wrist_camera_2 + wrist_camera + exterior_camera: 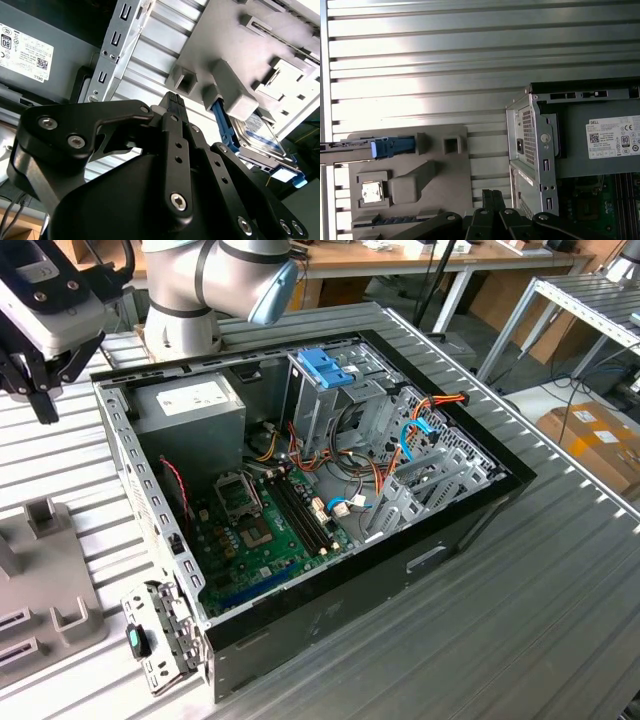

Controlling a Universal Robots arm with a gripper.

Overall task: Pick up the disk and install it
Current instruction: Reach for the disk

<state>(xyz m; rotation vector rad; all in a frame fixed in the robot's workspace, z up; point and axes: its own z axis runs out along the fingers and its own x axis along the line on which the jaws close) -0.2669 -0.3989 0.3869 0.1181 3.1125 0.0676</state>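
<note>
Tabletop (560,580): ribbed silver metal slats, brightly lit.
Rear: wooden workbench (400,258) on grey legs.
Exterior view's right: metal rack (590,310); cardboard box (600,440) on pale floor (525,405).

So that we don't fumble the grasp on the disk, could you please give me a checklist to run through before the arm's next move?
1. Disk located: ok, the disk stands on edge in the grey fixture.
2. Gripper empty: ok, the gripper holds nothing.
3. Jaws open for a grasp: not ok, they are shut.
4. Gripper at the disk: not ok, it hangs apart from it, beside the computer case.
5. Free slot in the drive cage: cannot tell.
</note>
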